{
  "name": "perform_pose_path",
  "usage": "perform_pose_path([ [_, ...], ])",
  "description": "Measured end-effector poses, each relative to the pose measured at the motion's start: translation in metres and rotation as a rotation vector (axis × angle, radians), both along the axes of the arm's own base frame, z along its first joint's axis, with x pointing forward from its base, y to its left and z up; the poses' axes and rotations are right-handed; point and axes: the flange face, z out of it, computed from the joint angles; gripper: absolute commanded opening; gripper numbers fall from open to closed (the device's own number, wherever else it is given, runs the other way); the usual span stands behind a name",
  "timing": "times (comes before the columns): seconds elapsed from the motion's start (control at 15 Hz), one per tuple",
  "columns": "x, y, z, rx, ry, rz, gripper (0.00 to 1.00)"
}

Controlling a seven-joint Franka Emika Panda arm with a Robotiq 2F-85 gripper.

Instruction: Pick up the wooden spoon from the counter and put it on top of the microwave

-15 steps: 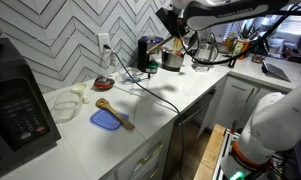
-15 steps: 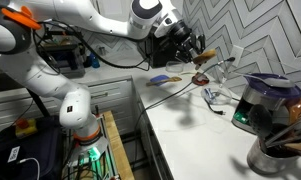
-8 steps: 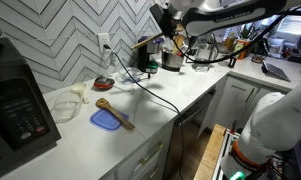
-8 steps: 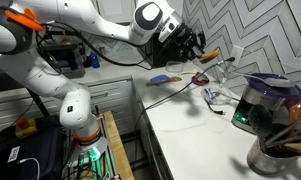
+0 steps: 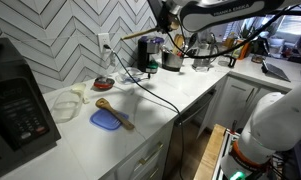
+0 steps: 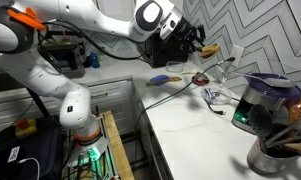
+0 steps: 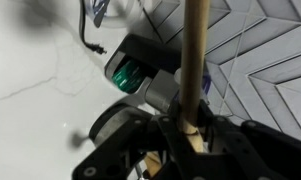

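Gripper [image 7: 193, 136] clamped on the long, slender pale tan wooden spoon [image 7: 196, 50]. In the wrist view the thin straight handle runs up out of the jaws and off the top edge. The exact contact is dark and hard to make out.

In both exterior views the spoon is off the surface, held high near the herringbone tile wall [image 5: 65, 40]. The white arm [image 6: 80, 25] reaches over the long white stone-look counter [image 5: 185, 98]. In an exterior view the gripper [image 6: 193, 40] holds the spoon roughly level, and its handle [image 5: 140, 38] sticks out sideways.

The big boxy black microwave [image 5: 15, 105] with keypad panel stands at the far end of the counter, well apart from the gripper — nothing visible on the part of its top that shows.

On the counter:
- Shorter orange-brown wooden spoon [image 5: 114, 111], lying partly across a flat blue plastic lid [image 5: 103, 122].
- Clear plastic container [image 5: 65, 104], near the microwave.
- Small red dish [image 5: 104, 84], by the wall.
- Small black coffee maker [image 5: 150, 55], below the gripper.
- Black cable [image 5: 155, 92], trailing across the surface.

The wrist view also shows a grey appliance with a green ribbed object [image 7: 130, 76] below the spoon — make unclear.
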Motion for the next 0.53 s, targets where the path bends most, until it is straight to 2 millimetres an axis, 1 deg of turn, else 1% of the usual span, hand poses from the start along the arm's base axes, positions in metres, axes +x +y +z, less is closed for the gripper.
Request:
perform_pose_path([
  [0.2, 0.011, 0.012, 0.036, 0.118, -0.099, 0.088, 0.05],
  [0.27, 0.017, 0.021, 0.045, 0.156, -0.113, 0.127, 0.05],
  [0.33, 0.025, 0.034, 0.051, 0.186, -0.118, 0.174, 0.05],
  [0.4, 0.034, 0.054, 0.055, 0.208, -0.122, 0.227, 0.05],
  [0.47, 0.043, 0.077, 0.056, 0.226, -0.126, 0.283, 0.05],
  [0.53, 0.053, 0.105, 0.056, 0.242, -0.129, 0.343, 0.05],
])
